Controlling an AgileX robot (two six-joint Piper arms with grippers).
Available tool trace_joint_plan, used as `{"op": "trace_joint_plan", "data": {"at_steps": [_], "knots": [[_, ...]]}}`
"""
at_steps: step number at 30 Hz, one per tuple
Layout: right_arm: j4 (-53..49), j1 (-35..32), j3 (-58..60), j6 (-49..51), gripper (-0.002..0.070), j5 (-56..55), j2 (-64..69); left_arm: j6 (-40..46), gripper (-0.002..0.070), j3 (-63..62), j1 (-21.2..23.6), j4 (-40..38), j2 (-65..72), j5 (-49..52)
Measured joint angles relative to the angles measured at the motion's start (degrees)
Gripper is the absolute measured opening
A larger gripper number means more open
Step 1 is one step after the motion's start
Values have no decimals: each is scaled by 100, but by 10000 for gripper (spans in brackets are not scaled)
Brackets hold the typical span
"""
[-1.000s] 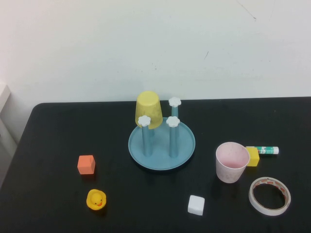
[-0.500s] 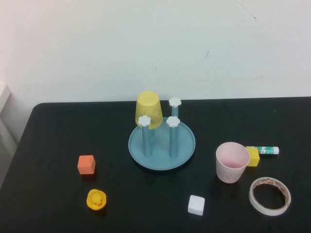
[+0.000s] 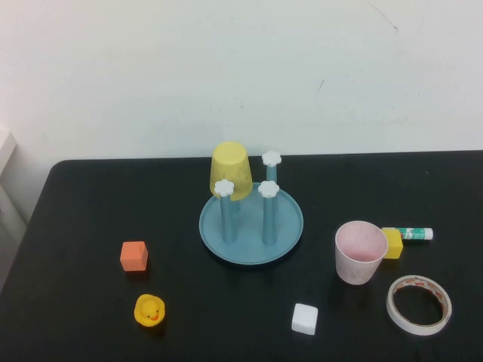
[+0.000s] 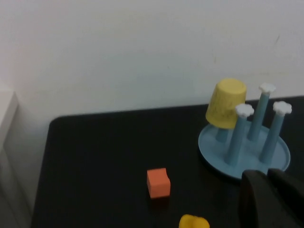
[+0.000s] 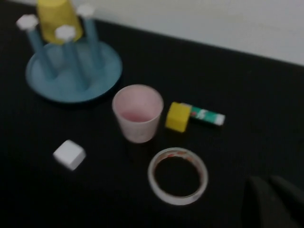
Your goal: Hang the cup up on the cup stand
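Nothing done yet on my end. Cup [image 3: 360, 251] sits upright, mouth up, on the worktop [image 3: 90, 204], at roughly 4 o'clock from the stand [image 3: 251, 223] and well apart from it. No contact w/ either gripper.

Stand: yellow cup [image 3: 230, 170] already upside down on the rear-left peg; three flower-topped pegs free, incl. the front-right one [image 3: 269, 190], nearest the cup.

My left gripper [image 4: 271, 197] is closed, empty, hanging high above the worktop, well away from the stand, per left wrist view. My right gripper [image 5: 271, 202] is also closed, empty, moving in the air to the near right of the tape ring [image 3: 419, 303], cup beyond that. Neither shows in the high view.

Clutter by the cup: yellow block [image 3: 392, 243] touching or nearly at its 3 o'clock, glue stick [image 3: 411, 234] behind that.

Left to do, I reckon: everything — open right gripper, reach, grasp cup, lift, invert, drop over a free peg.
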Motion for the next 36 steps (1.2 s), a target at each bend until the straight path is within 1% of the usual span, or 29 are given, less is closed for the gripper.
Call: {"op": "trace_joint_plan", "data": {"at_steps": [2, 11, 13, 16, 19, 22, 24, 25, 26, 28, 31, 36], "knots": [[579, 0, -38, -721, -1, 23, 657, 0, -1, 70, 0, -2, 37, -10], [2674, 41, -515, -3344, -1, -170, 3599, -10, -1, 343, 0, -244, 50, -39], [2954, 176, -701, -3694, -1, -297, 4179, -10, -1, 355, 0, -313, 50, -39], [3087, 523, -1086, -3908, 13, -653, 4998, -10, -1, 355, 0, -477, 50, -67], [3046, 904, -1477, -3971, 83, -958, 5703, -10, -1, 355, 0, -553, 50, -166], [2776, 1271, -1937, -3953, 241, -1198, 6337, -10, -1, 355, 0, -575, 50, -214], [2678, 1390, -2184, -3883, 348, -1337, 6676, -10, -1, 355, 0, -586, 50, -224], [2651, 1414, -2300, -3867, 387, -1428, 6859, -10, -1, 355, 0, -618, 50, -222], [2635, 1413, -2418, -3840, 412, -1513, 7041, -10, -1, 355, 0, -664, 50, -222], [2623, 1413, -2617, -3820, 435, -1666, 7358, -10, -1, 355, 0, -726, 50, -209], [2614, 1413, -2909, -3796, 449, -1738, 7856, -10, -2, 357, 0, -749, 50, -184], [2614, 1413, -3351, -3784, 446, -1742, 8613, -10, -1, 357, 0, -1108, 50, -240]]}}
